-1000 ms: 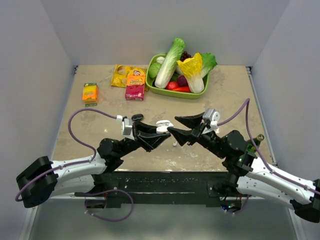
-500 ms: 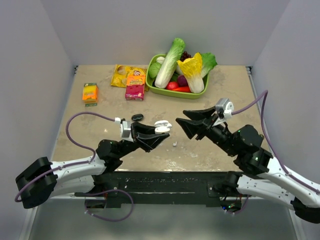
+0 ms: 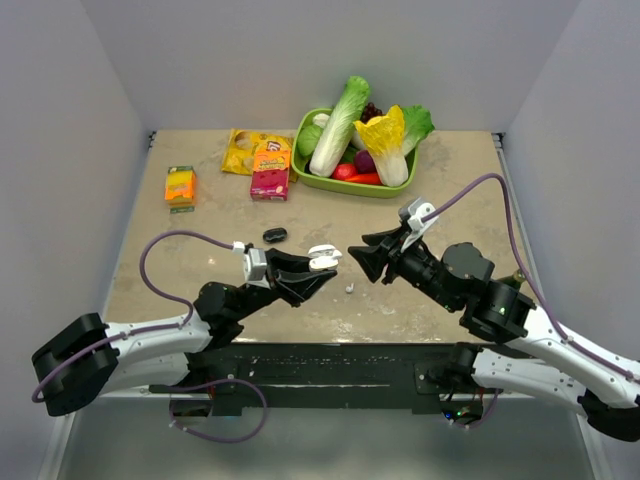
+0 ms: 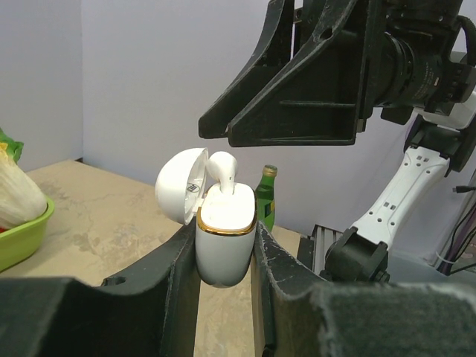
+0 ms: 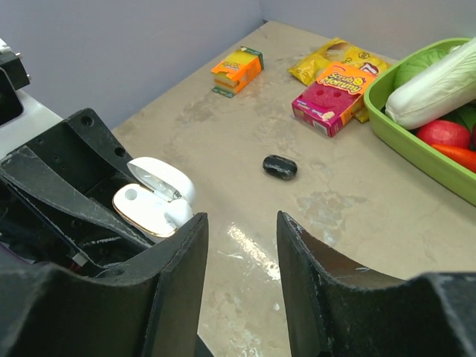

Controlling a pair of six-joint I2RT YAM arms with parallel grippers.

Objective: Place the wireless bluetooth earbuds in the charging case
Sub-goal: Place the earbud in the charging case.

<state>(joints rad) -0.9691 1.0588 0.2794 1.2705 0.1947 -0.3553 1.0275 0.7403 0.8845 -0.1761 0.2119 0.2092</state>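
Risks, judged from the current layout:
- The left gripper (image 4: 224,227) is pinching only the lower body of the charging case (image 4: 223,245). A downward push from the other arm could pivot the case or slip it through the fingers.
- One earbud (image 4: 223,165) is sitting in the case but standing proud of the gold rim. A bump could pop it out, and the open lid (image 4: 178,186) could be knocked shut on it.
- A tiny white speck (image 3: 349,288) is lying on the table (image 3: 470,190) below the gap between the two grippers. It is probably the second earbud, though too small to confirm. Being so small, it could skid away under a slightly off-centre pinch.

Pose:
- The left arm is reaching forward, raised. It is holding the case upright and clear of the table, mouth up, lid hinged back.
- The right arm is reaching in from the right, and the right gripper (image 5: 242,222) is pointing at the case, near it but apart.
- The right gripper's fingers are standing spread with nothing between them.
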